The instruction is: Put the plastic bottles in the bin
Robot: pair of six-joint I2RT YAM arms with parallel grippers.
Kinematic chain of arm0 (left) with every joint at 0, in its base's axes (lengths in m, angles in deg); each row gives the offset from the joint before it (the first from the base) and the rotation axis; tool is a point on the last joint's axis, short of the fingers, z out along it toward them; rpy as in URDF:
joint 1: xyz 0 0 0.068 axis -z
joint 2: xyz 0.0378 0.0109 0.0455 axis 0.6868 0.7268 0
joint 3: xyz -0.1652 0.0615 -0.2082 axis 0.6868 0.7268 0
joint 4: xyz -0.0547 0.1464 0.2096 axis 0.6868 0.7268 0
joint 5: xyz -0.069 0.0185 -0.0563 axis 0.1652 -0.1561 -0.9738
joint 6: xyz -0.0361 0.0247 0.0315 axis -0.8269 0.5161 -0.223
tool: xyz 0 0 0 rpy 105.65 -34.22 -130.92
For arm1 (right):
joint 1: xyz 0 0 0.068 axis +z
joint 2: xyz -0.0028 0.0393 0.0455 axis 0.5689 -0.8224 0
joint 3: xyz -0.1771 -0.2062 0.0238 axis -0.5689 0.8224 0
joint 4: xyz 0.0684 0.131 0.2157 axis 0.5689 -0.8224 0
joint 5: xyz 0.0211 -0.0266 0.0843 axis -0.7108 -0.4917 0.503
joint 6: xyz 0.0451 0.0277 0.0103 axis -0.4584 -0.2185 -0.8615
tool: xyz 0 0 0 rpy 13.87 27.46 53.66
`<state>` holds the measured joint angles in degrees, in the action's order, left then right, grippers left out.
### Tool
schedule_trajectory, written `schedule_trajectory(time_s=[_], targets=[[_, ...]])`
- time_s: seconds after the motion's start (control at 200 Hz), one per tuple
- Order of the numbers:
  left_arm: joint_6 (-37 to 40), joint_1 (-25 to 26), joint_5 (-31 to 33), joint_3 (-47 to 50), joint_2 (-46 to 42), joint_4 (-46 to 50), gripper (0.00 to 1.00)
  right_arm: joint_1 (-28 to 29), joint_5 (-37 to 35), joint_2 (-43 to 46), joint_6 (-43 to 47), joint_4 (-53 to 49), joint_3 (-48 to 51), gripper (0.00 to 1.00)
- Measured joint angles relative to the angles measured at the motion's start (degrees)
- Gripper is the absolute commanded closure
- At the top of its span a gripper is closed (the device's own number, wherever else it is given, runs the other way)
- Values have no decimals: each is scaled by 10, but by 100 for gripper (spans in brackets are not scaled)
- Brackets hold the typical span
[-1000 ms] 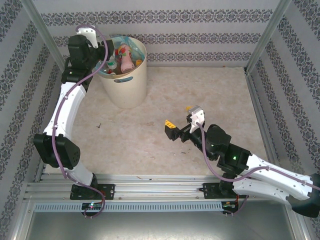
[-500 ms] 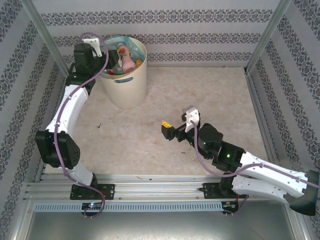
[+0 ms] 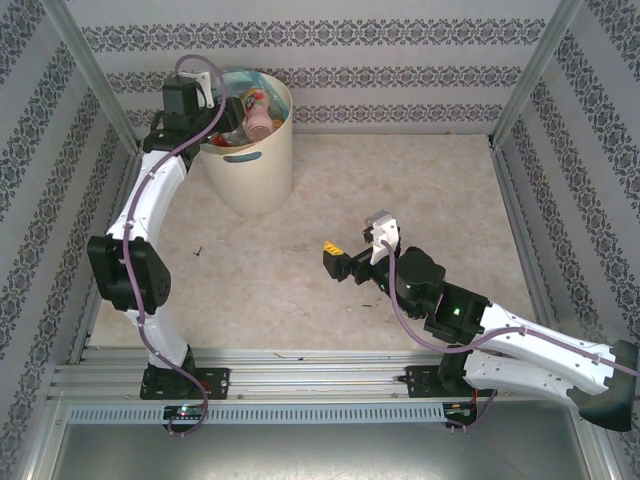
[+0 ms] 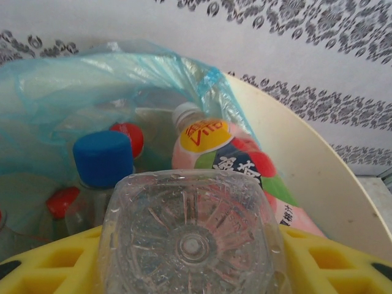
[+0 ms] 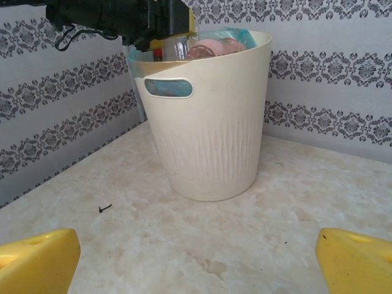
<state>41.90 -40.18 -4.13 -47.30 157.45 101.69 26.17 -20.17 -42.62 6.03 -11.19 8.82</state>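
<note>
Holding a clear bottle above the bin, our left gripper is half closed around it; our right gripper stands wide open, empty.

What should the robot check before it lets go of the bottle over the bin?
1. Left hand has the clear bottle firmly between its fingers: ok.
2. The bottle is above the bin's opening, not outside the rim: ok; the left wrist view looks past it into the bag.
3. Bin standing upright: ok.
4. Room for one more: cannot tell; the pile is high and the pink-labelled bottle reaches the rim.
5. Right hand out of the way: ok; it is open and empty, high over the table, apart from the bin.
</note>
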Motion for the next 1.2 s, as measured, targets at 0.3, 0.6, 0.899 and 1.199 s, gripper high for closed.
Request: schedule_trajectory(time_s=[0.3, 0.6, 0.899, 1.199], targets=[[0, 2, 2, -32, 38, 33, 54, 0, 0, 0, -3, -7, 0, 2], [0, 0, 9, -73, 46, 92, 30, -7, 0, 0, -10, -13, 0, 2], [0, -2, 22, -78, -13, 127, 24, -7, 0, -5, -11, -13, 0, 2], [13, -3, 31, -97, -74, 125, 53, -7, 1, -17, -15, -14, 0, 2]])
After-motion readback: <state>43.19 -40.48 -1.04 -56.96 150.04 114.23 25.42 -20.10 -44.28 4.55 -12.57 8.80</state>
